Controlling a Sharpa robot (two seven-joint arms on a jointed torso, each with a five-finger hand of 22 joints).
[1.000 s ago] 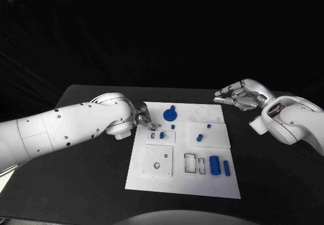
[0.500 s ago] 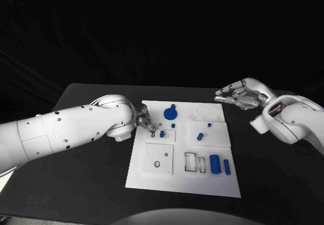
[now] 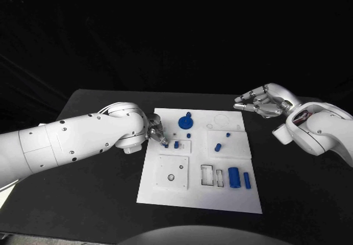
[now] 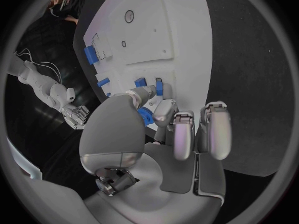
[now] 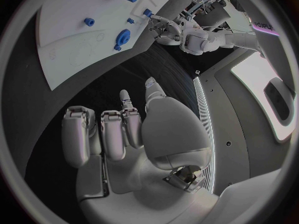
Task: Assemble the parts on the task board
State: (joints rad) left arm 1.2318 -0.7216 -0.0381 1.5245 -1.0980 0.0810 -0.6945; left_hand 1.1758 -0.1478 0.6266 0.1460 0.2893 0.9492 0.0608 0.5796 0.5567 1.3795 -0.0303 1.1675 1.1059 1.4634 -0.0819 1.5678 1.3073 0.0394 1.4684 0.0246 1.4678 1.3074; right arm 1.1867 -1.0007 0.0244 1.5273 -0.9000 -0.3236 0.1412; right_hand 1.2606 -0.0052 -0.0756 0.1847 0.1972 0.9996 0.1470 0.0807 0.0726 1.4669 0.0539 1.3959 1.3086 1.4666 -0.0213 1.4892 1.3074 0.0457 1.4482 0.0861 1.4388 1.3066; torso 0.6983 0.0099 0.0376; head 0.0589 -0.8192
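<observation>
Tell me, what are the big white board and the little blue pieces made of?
The task board looks like matte white plastic: flat, even colour, neat cut-out slots, no glare. The blue parts also look like plastic, smooth and one solid colour, perhaps printed or moulded. The pictures cannot settle it.

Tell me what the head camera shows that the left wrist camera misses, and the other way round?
Head view alone: the whole task board. Left wrist view alone: a close look at a small blue part pinched in the left hand. Both show the left hand at the board and the right hand off it, holding nothing.
</observation>
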